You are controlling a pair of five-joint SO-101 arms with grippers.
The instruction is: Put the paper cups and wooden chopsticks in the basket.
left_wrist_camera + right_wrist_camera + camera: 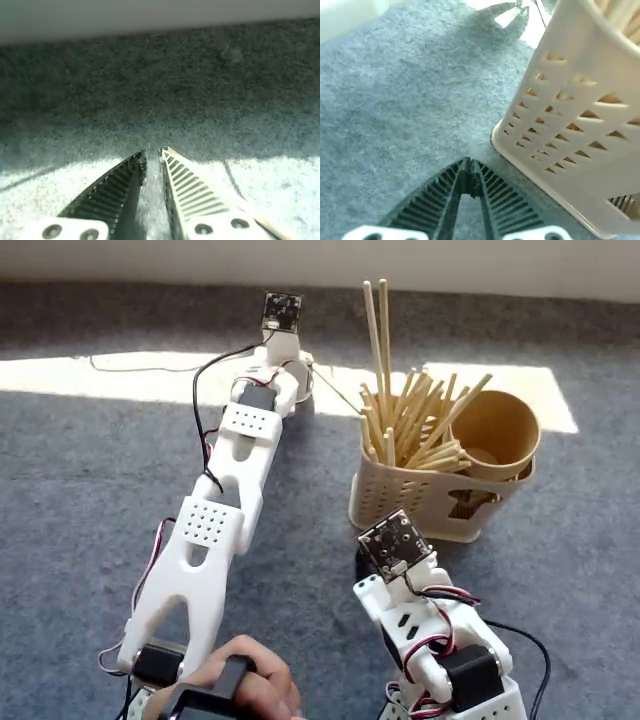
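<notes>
Wooden chopsticks [415,425], pale and slim, stand bunched in the basket [400,502], fanning out at angles, with two straight ones rising well above the rest. Beside them in the same basket sits a tan paper cup [497,430], round-mouthed and upright. The basket is cream plastic with rounded corners, and its walls are pierced with rows of small slots. It stands on the grey, nubbly carpeted desk [90,510].

One chopstick [335,390] slants up from the left pincer to the basket's rim. The left pincer [154,150] is low over the carpet near the pale far edge, its ribbed fingers drawn almost together around that chopstick. The right pincer [468,162] is pressed together, empty, just beside the basket's lower corner. Open carpet lies on its other side.
</notes>
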